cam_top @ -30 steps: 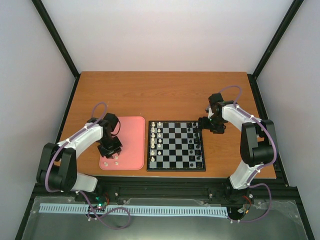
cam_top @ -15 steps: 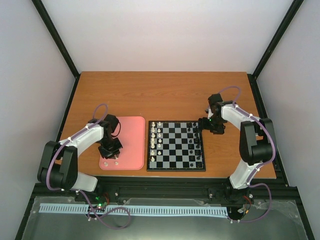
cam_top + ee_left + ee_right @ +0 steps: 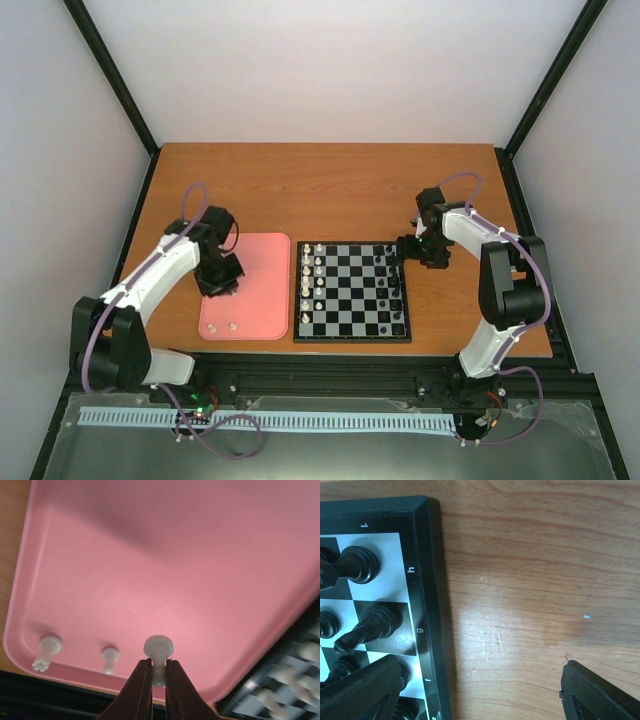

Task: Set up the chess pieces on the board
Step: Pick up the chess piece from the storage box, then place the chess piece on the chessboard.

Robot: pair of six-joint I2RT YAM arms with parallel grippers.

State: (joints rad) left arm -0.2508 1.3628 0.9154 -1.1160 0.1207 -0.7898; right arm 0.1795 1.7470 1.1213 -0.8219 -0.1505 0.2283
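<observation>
Left end effector (image 3: 158, 666) clamped on one white piece (image 3: 158, 649) over the pink tray (image 3: 175, 555), bound, I judge, for the board (image 3: 352, 292); right end effector (image 3: 480, 682) sits jaws apart beside it.

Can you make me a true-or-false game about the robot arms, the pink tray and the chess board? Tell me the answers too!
1. The left gripper is pinching a white chess piece. True.
2. Five pieces are lying on the pink tray. False: only two white pieces lie on it.
3. The right gripper is squeezing something. False: its jaws are wide open with nothing between them, over the table beside the board.
4. Black pieces stand on the side of the board nearest the right gripper. True.
</observation>
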